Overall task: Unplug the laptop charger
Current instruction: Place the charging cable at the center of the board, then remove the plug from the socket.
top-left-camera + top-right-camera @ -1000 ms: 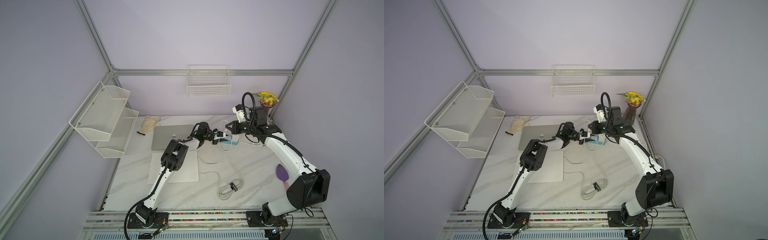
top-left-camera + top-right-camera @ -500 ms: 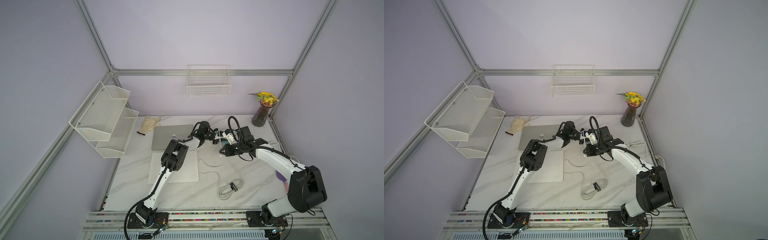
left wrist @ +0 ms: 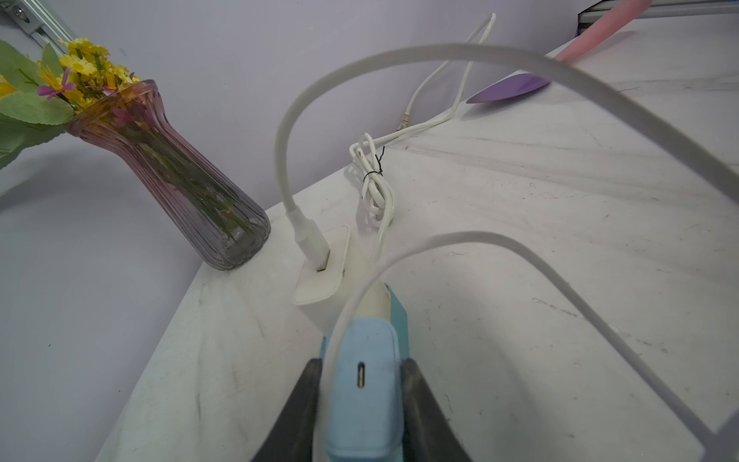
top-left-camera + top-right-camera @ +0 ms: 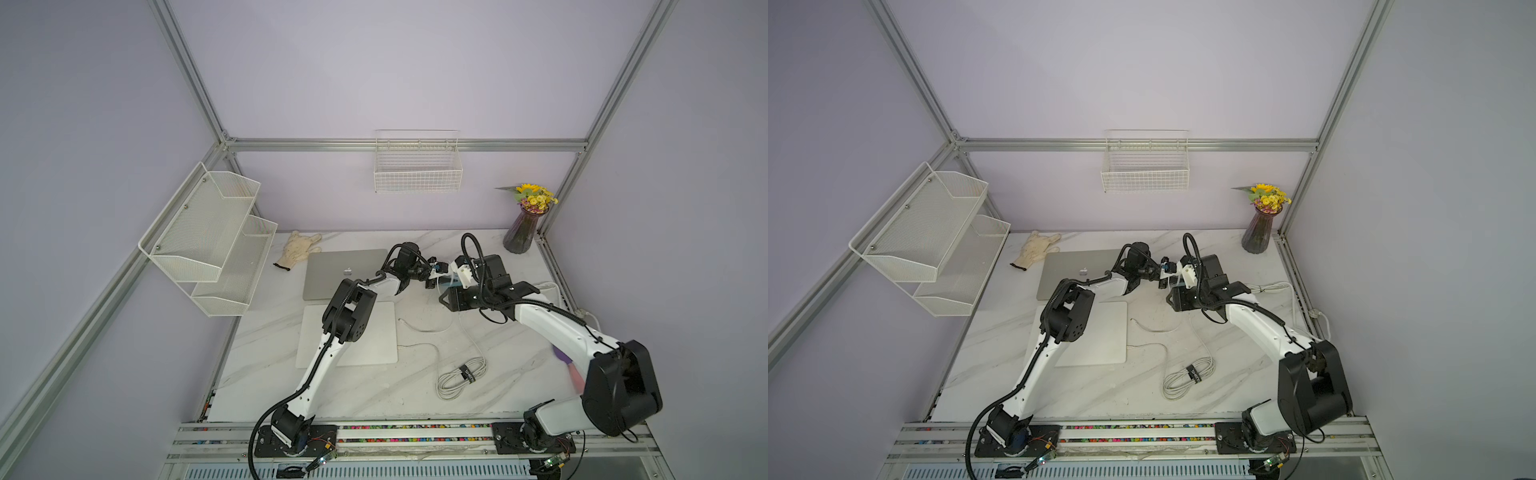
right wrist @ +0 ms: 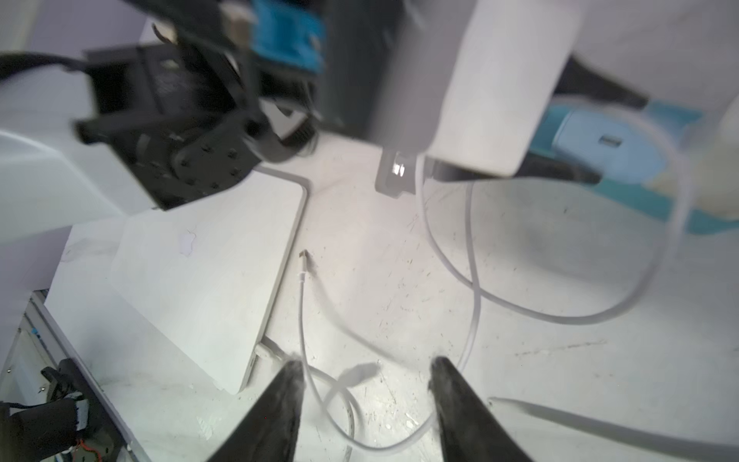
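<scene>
Nearest, the right gripper (image 5: 366, 362) hung over the loose white cable (image 5: 476, 304), jaws well apart and holding nothing. Beyond it, mid-table near the grey laptop (image 4: 345, 270), the left gripper (image 3: 362, 362) was clamped tight on the blue charger (image 3: 360, 412), apparently steadying it; its port (image 3: 361, 375) sat empty, facing the wrist, long axis running on toward the white adapter (image 3: 324, 280) by the vase (image 3: 188, 188)

Glove (image 4: 299, 249) at rear left, just beside laptop (image 4: 345, 272); second laptop (image 4: 374, 345) in front; coil (image 4: 461, 376) to its right; vase (image 4: 519, 237) in rear right corner; basket (image 4: 417, 183) on back wall.
</scene>
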Robot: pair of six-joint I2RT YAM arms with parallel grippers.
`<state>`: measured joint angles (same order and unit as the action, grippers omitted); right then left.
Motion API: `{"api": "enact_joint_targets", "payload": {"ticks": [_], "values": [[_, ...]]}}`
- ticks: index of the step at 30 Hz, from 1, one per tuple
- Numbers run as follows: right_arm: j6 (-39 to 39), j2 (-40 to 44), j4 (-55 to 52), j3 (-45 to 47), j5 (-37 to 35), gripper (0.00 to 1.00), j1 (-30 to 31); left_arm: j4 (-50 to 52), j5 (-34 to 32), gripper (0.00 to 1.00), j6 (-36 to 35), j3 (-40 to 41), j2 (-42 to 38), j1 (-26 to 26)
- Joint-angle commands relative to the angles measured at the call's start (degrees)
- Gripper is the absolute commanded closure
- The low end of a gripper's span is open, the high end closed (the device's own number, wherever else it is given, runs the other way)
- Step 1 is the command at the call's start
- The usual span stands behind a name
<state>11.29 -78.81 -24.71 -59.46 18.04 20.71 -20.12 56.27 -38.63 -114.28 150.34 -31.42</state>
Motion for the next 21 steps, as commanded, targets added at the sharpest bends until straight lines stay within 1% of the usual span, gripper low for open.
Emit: {"api": "enact_joint_targets", "payload": {"ticks": [1,3,6,10,16,21], "values": [[1.3,8.0,5.6,-1.0,-4.2,0.37,0.3,2.5,-1.4,1.00,-0.1,-0.8,-0.2,-0.1],[1.8,10.7,7.5,-0.8,-4.6,0.34,0.3,2.2,-1.5,1.00,0.0,-0.5,-0.3,-0.1],[2.2,12.6,8.4,-1.6,-6.1,0.33,0.3,0.2,-1.6,1.00,0.5,0.8,-0.6,-0.1],[2.1,14.1,10.2,-1.1,-10.0,0.32,0.4,-3.6,-1.0,1.00,4.5,1.4,-0.8,0.3],[2.8,13.9,11.5,-0.4,-14.1,0.32,0.2,-4.2,-0.9,1.00,6.1,-0.2,-2.0,0.5],[2.8,13.1,12.1,0.0,-15.2,0.32,-0.1,-3.4,-1.0,1.00,6.4,-0.3,-4.6,1.0]]}}
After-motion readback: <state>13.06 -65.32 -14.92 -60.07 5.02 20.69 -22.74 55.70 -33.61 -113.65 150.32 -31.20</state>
